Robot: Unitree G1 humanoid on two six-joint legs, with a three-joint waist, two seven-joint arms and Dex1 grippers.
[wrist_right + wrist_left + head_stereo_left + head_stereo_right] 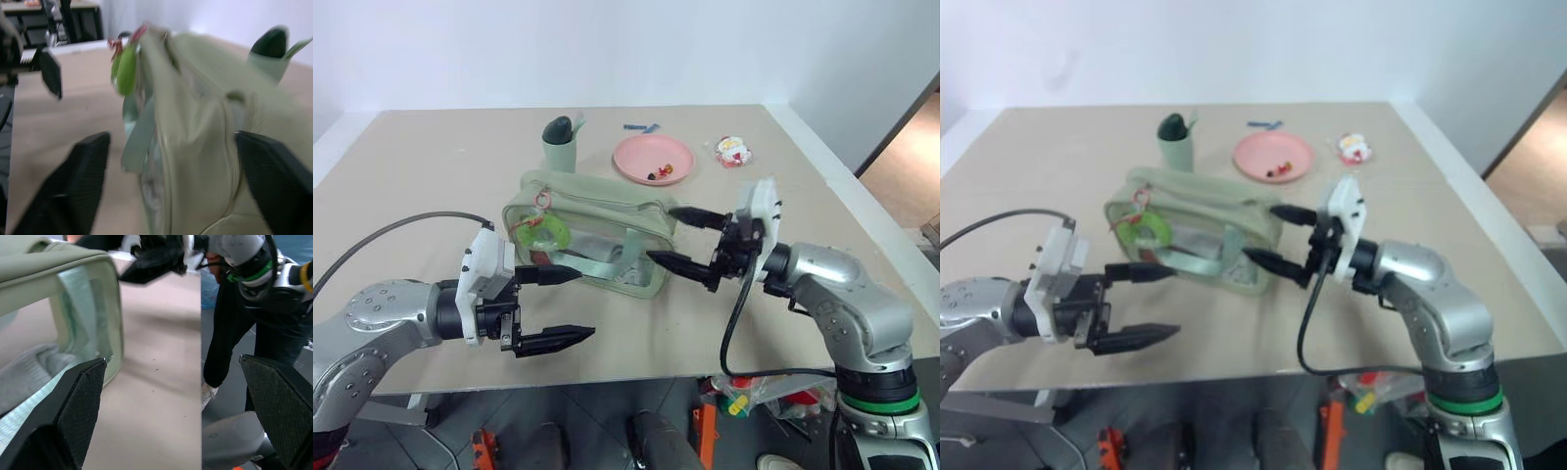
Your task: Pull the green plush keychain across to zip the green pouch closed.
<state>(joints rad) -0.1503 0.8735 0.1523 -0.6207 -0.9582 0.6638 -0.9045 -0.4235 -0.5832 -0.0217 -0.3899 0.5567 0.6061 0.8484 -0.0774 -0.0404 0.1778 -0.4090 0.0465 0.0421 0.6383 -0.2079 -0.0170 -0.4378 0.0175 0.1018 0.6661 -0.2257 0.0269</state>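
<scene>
Here a pale sage-green pouch [592,230] with clear plastic side panels lies on its side on a beige worktop [431,166], between the robot's two arms. A small lime-green plush keychain [543,232], ring-shaped like a donut, hangs on a thin pinkish-red cord from the zipper at the end of the pouch nearer the robot's left arm, resting against the clear panel.

The left claw [553,305] hovers just in front of that end of the pouch, pointing towards the robot's right. Its two black fingers are spread wide and hold nothing. The keychain sits just beyond the upper finger, close but apart from it.

The right claw [680,238] points at the opposite end of the pouch, fingers parted with nothing between them. Its upper finger is near the pouch's top corner, and whether the lower one touches the fabric is hard to tell. The keychain is well apart from this claw, at the pouch's far end.

Judging from this, the task is at the approach stage: neither claw has hold of the charm or the pouch, and how far the zipper is already drawn cannot be made out. The next move probably calls for one claw to steady the pouch while the other closes on the fuzzy ring and draws it along the zipper line.

Behind the pouch stand a sage-green cup [561,144], a pink plate [653,158] and a small wrapped packet [732,152].
</scene>
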